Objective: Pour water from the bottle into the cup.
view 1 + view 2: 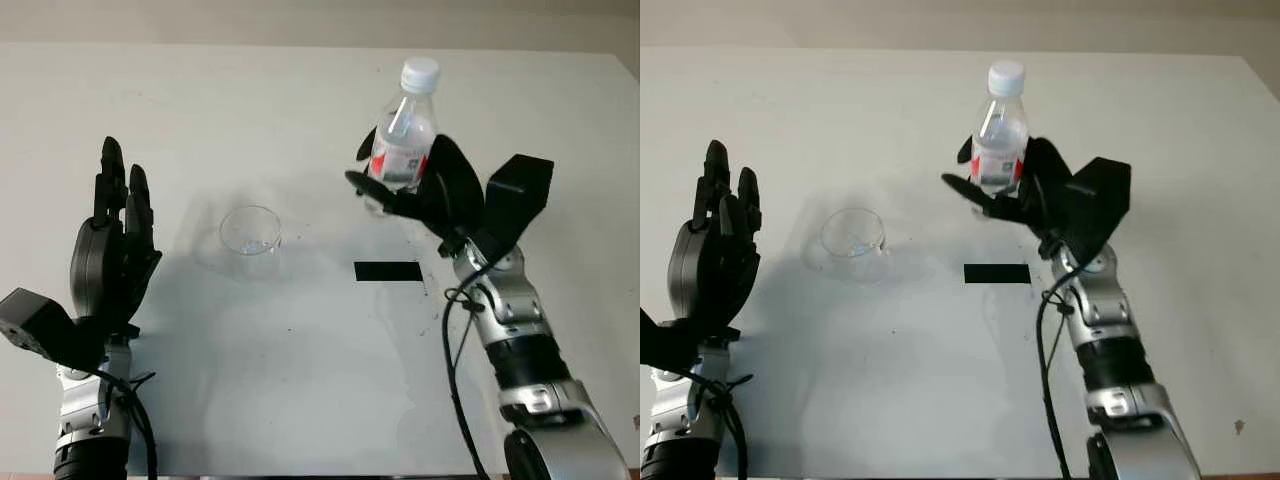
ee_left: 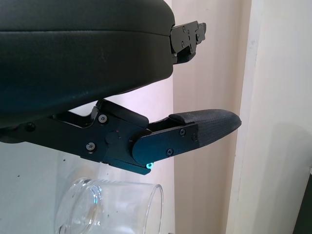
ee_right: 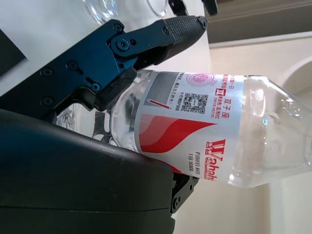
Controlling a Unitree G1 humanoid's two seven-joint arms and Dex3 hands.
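Around the bottle [image 1: 404, 140], right hand [image 1: 425, 190] fingers [image 3: 146, 36] clamp the labelled body, holding it upright, white cap on, above the table [image 1: 300, 400] to the right of the cup [image 1: 250, 231]. Grip low on the body likely leaves room to tip toward the cup. Left hand [image 1: 110, 250] open, raised left of cup, holding nothing.

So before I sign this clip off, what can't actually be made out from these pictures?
- Water level in the bottle: its lower body is covered by the right hand in both eye views.
- Bottle cap: cut off by the picture edge in the right wrist view.
- Cup: only part of it is inside the left wrist picture; whether it holds any water cannot be told.
- Small label print: too small to read.
- Left hand: open, beside the cup.
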